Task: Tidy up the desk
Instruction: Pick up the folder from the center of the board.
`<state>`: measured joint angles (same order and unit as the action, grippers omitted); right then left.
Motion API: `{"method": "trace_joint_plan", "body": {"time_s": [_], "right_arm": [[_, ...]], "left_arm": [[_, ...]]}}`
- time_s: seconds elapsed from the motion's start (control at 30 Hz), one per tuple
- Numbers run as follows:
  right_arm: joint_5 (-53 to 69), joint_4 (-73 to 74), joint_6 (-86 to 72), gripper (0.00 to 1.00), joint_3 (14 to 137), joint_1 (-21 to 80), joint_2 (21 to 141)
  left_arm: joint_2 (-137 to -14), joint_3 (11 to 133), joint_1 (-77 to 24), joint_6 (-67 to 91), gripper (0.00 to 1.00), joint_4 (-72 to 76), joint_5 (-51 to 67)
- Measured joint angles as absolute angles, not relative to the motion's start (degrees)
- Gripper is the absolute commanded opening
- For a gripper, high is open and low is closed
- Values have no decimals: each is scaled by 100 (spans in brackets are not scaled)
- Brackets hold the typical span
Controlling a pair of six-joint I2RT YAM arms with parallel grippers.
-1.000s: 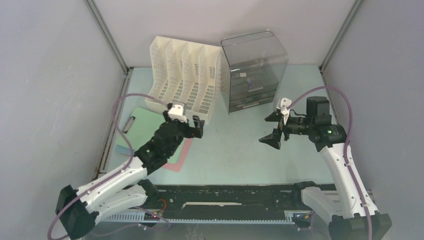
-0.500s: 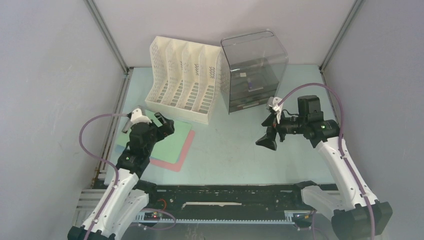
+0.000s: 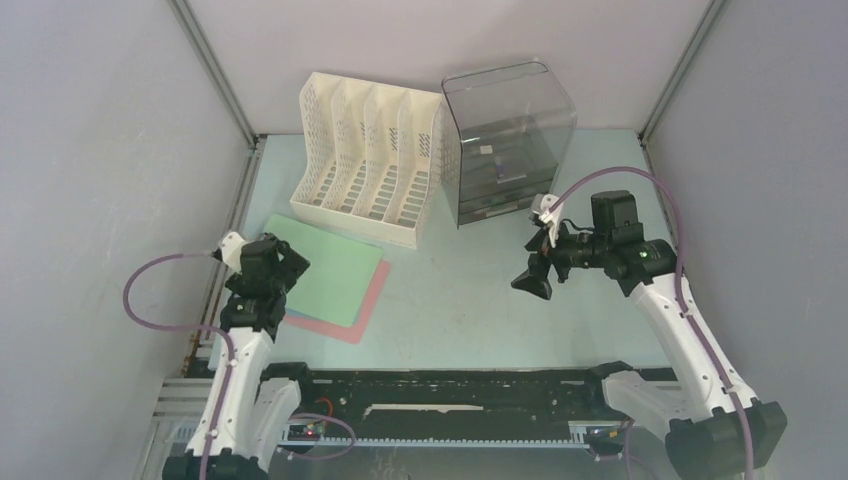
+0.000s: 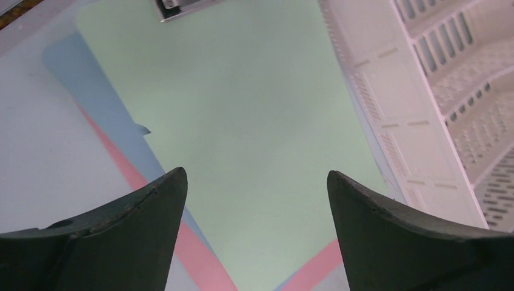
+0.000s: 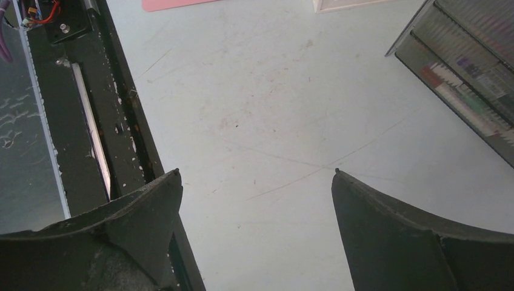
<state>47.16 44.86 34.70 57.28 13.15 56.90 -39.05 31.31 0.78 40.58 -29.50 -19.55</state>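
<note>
At the far left, the left gripper (image 4: 256, 176) hangs with its fingers spread wide and nothing between them. It is over the near-left part of a green clipboard (image 3: 335, 270), which tops a flat stack lying on the worktop (image 3: 470, 300), the pale surface that fills the floor between the grey walls. The main danger, as I judge it, is the thinness of that stack. A closing gripper may scrape the worktop and catch nothing. It may also lift only the clipboard and drag the blue sheet (image 4: 73, 66) and the pink sheet (image 4: 306, 268) beneath it askew. A sideways push would drive the stack against the white file rack (image 3: 365, 160), which stands just beside its far corner, and could shove the rack out of line. A clipboard lifted by one edge may sag or swing into the rack. Right of the rack stands the smoky drawer unit (image 3: 505, 140), which looks safe for now. The right gripper (image 5: 256, 173) is also spread wide and empty, over bare worktop in front of that unit, and a careless swing backward could knock it. By count there are two grippers, one clipboard, one blue sheet, one pink sheet, one rack with four slots, and one drawer unit. How many drawers the unit has I cannot tell for sure.
</note>
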Motion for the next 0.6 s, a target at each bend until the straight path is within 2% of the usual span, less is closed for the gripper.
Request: {"method": "trace_joint_plan", "body": {"time_s": [0.33,0.6], "right_arm": [[4788,4519,3614,100,5721,956,6110],[4969,4554,3745,100,5666,445,6344]], "left_arm": [[-5586,4062,869,4853,94,-3461,-2272],[-5636,3577,1540,5214,97,-3236,-2349]]}}
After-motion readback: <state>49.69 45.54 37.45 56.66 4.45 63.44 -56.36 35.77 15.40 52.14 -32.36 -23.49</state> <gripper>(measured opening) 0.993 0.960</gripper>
